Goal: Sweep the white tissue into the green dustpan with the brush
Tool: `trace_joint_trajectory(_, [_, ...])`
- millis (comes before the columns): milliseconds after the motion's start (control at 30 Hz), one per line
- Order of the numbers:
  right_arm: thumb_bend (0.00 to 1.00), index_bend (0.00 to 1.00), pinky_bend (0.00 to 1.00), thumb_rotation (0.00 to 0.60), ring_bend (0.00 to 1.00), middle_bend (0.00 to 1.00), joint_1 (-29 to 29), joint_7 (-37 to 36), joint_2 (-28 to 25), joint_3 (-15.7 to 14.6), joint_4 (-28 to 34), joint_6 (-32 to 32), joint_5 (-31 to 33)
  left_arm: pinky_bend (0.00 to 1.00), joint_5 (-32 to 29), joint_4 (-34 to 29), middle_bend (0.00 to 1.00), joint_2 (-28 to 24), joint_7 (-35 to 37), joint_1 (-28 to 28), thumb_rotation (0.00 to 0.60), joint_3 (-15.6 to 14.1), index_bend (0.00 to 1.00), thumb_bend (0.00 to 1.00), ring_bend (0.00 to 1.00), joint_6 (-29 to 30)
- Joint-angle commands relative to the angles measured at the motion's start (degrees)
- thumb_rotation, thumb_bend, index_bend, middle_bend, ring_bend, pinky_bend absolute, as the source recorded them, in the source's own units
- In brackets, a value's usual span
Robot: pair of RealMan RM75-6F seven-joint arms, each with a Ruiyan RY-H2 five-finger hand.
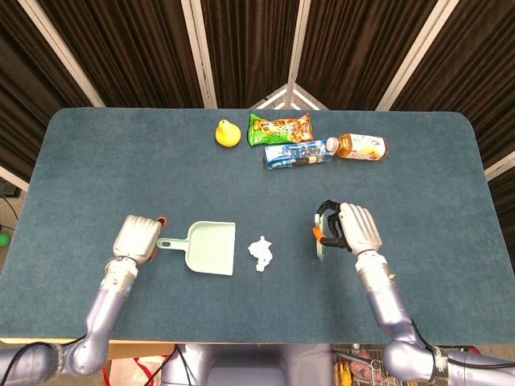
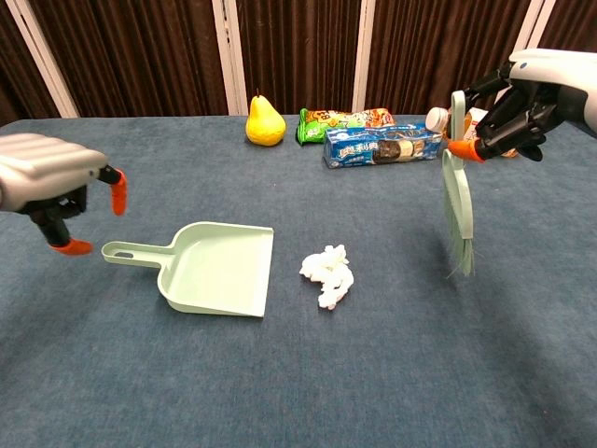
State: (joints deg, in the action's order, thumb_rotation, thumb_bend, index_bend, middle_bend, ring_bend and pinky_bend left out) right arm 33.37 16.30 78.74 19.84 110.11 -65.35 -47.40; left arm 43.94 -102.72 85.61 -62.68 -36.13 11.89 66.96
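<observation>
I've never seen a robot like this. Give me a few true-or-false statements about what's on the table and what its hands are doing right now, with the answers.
1. The right robot hand holds the brush with its bristles hanging down. True.
2. The white tissue already lies inside the green dustpan. False: it lies on the table, beside the dustpan's open edge.
3. The left robot hand grips the dustpan's handle. False: it is just beside the handle's end, holding nothing.
4. A yellow pear stands at the far side of the table. True.
5. The brush's bristles are pressed onto the tissue. False: the brush is off to the tissue's side, apart from it.
</observation>
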Motion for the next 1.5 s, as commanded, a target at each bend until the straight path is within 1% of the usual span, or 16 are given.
trace_joint_trajectory(33, [0.57,0.89,0.8,0.6,0.92,0.87,0.1,-0.2,0.0,-0.4,-0.3,-0.1,0.1,0.96,-2.9,2.8,0.96,3.0,-1.4,-2.4,0.6,-0.4,0.38,0.35,0.92,0.8])
trace_joint_trajectory(300, [0.57,0.89,0.8,0.6,0.92,0.87,0.3,-0.7,0.2,-1.5,-0.9,-0.5,-0.1,0.96,-5.1,5.2,0.96,6.1,-0.4,-4.4,0.6,-1.5,0.4,0.37,0.92,2.2])
trace_joint_trajectory(400, [0.57,0.89,0.8,0.6,0.92,0.87,0.3,-0.9,-0.2,-1.6,-0.7,-0.5,-0.1,0.96,-5.7,6.0,0.96,6.9,-0.2,-4.9,0.6,-2.0,0.42,0.39,0.93,2.6])
trace_joint_trajectory(567, [0.57,0.89,0.8,0.6,0.92,0.87,0.7,-0.9,-0.1,-1.8,-0.6,-0.8,0.1,0.97,-6.5,7.0,0.98,7.6,-0.2,-5.6,0.6,-2.6,0.48,0.45,0.94,3.5])
trace_joint_trajectory(733, [0.57,0.89,0.8,0.6,0.92,0.87,1.0,-0.4,0.5,-2.4,-0.8,-1.2,0.2,0.98,-6.8,7.8,0.99,8.1,0.6,-6.1,0.6,-3.0,0.56,0.48,0.96,4.0])
trace_joint_trajectory(833, [0.57,0.89,0.8,0.6,0.92,0.87,1.0,-0.1,0.8,-3.0,-0.8,-1.7,0.0,0.98,-6.8,7.5,1.0,8.2,1.0,-6.4,0.6,-3.0,0.58,0.49,0.96,4.3])
trace_joint_trajectory(967, [0.57,0.89,0.8,0.6,0.92,0.87,0.6,0.0,1.1,-3.7,-0.2,-2.5,-0.3,0.98,-7.4,6.3,1.0,8.2,0.2,-7.2,0.6,-2.7,0.59,0.5,0.96,5.4])
trace_joint_trajectory(1233, [0.58,0.89,0.8,0.6,0.92,0.87,0.8,1.5,3.2,-4.9,0.0,-4.2,-1.5,0.98,-11.2,4.3,1.0,9.0,-2.9,-9.0,0.6,-1.9,0.59,0.5,0.96,7.6])
trace_joint_trajectory(1333, [0.58,0.89,0.8,0.6,0.92,0.87,0.8,2.6,4.4,-5.8,-0.3,-4.8,-2.0,0.98,-12.1,4.2,1.0,9.7,-2.9,-9.6,0.6,-1.6,0.59,0.51,0.96,8.1])
trace_joint_trajectory(1500, [0.58,0.89,0.8,0.6,0.92,0.87,1.1,3.8,6.9,-6.5,0.1,-5.3,-1.4,0.98,-12.9,4.1,1.0,11.1,-3.0,-10.6,0.6,-1.1,0.59,0.51,0.96,8.8])
